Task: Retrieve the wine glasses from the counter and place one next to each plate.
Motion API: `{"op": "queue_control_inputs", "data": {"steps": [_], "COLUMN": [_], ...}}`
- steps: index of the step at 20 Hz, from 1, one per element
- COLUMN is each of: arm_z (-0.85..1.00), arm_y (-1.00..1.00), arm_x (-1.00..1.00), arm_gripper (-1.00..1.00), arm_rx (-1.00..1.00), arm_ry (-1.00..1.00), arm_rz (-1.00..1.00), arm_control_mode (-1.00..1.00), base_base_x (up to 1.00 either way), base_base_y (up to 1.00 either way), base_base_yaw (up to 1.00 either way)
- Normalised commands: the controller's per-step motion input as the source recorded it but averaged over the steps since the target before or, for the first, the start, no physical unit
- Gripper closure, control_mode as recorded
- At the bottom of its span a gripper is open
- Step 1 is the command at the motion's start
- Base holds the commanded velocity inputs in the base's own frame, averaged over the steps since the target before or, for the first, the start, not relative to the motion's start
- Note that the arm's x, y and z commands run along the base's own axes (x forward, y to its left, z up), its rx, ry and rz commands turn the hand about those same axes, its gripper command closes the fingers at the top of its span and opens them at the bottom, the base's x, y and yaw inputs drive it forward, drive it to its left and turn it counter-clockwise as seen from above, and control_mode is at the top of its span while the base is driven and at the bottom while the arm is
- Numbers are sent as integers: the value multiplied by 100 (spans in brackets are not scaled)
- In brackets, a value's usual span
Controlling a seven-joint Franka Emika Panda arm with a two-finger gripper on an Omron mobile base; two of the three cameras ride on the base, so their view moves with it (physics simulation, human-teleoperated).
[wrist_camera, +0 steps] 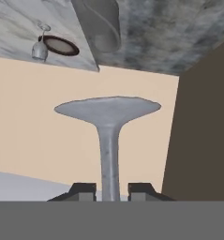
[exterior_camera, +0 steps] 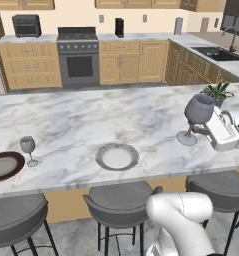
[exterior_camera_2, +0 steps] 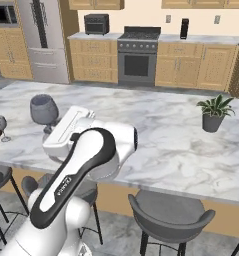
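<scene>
Already 1 glass (exterior_camera: pixel 28 148) flanks the dark plate (exterior_camera: pixel 3 165), so the gripper (wrist_camera: pixel 111 192), clamped on glass 2's stem (wrist_camera: pixel 108 159), likely carries it to the pale plate (exterior_camera: pixel 117 156).

Two greyish stemmed glasses (exterior_camera: pixel 198 118) (exterior_camera: pixel 28 148), one tilted above marble, one upright beside dark plate (exterior_camera: pixel 3 165); grey plate (exterior_camera: pixel 117 156) between.

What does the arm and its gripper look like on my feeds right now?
A glossy white arm of rounded segments with a dark band along one link carrying small white lettering. The hand is a boxy white block. The two-finger gripper has small dark, squared finger tips. No loose cables visible.
</scene>
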Motion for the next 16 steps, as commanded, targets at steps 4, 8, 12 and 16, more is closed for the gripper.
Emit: {"op": "queue_control_inputs", "data": {"steps": [4,8,12,16], "arm_z": [-26,-26,-37,-30], "arm_y": [-37,-15,0,0], "arm_x": [37,48,46,40], "arm_gripper": [100,100,100,100], "arm_rx": [0,0,0,0], "arm_ry": [0,0,0,0], "arm_rz": [3,0,0,0], "arm_control_mode": [-100,-100,-100,-100], "base_base_x": [0,0,0,0], "base_base_y": [0,0,0,0], "base_base_yaw": [0,0,0,0]}}
